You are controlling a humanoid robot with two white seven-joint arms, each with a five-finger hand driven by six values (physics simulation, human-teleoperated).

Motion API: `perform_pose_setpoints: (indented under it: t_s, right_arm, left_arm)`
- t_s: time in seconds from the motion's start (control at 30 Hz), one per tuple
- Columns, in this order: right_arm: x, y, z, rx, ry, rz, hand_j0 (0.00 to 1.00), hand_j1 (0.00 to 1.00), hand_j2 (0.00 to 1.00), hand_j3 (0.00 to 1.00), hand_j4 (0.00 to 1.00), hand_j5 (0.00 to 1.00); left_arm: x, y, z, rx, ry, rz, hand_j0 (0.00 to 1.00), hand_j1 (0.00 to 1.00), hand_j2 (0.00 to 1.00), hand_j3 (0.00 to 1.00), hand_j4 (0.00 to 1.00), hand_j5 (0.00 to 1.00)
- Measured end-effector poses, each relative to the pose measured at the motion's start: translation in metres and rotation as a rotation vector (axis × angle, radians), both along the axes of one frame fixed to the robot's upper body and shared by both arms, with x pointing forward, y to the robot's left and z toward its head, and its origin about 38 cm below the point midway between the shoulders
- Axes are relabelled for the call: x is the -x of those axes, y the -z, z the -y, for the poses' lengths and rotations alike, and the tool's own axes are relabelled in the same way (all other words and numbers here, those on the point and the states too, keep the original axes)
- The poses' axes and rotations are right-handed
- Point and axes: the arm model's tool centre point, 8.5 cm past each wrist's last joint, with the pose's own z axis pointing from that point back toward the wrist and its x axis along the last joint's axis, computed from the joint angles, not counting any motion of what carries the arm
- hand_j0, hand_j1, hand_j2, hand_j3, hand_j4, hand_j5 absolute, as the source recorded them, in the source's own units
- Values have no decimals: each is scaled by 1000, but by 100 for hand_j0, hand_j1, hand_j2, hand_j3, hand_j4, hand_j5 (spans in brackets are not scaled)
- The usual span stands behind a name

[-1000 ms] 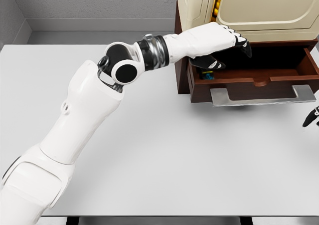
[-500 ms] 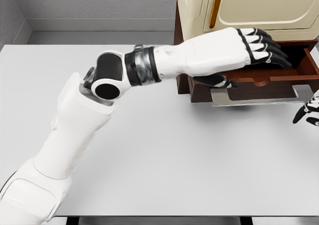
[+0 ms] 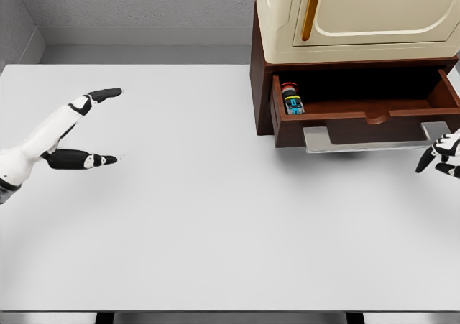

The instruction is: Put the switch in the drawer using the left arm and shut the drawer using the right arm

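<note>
The switch (image 3: 292,99), a small block with red, yellow and blue parts, lies in the left end of the open brown drawer (image 3: 366,116). A grey handle (image 3: 374,138) runs along the drawer's front. My left hand (image 3: 90,126) hovers far away at the table's left side, its fingers spread and holding nothing. Only the dark fingers and part of the white back of my right hand (image 3: 440,155) show at the right edge, just right of and below the handle's end, relaxed and apart from it.
A cream cabinet (image 3: 359,15) with an orange strip sits on top of the brown drawer unit at the back right. The white table (image 3: 215,209) stretches across the view, with a grey wall behind.
My left arm has pulled out of the drawer and swung far left, leaving the switch inside. The right hand has edged up toward the handle's right end.
</note>
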Motion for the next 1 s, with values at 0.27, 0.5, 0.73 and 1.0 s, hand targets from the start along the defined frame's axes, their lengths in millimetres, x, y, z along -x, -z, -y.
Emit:
perform_pose_setpoints:
  t_s: [0.27, 0.5, 0.73, 1.0]
  right_arm:
    - [-11, -11, -6, 1, -18, 41, 50, 50, 50, 50, 50, 50]
    - [-13, -5, -9, -62, -5, 6, 50, 50, 50, 50, 50, 50]
    - [-14, 2, -11, -96, 2, -26, 51, 51, 51, 51, 51, 51]
    - [-19, 5, -6, -1, -10, -3, 53, 53, 53, 53, 53, 53]
  left_arm:
    - [-2, 41, -39, 38, -112, -133, 100, 100, 100, 100, 100, 100]
    - [-2, 44, -43, 46, -126, -139, 100, 100, 100, 100, 100, 100]
    - [-2, 44, -43, 51, -127, -140, 100, 100, 100, 100, 100, 100]
    - [-2, 45, -42, 52, -126, -141, 100, 100, 100, 100, 100, 100]
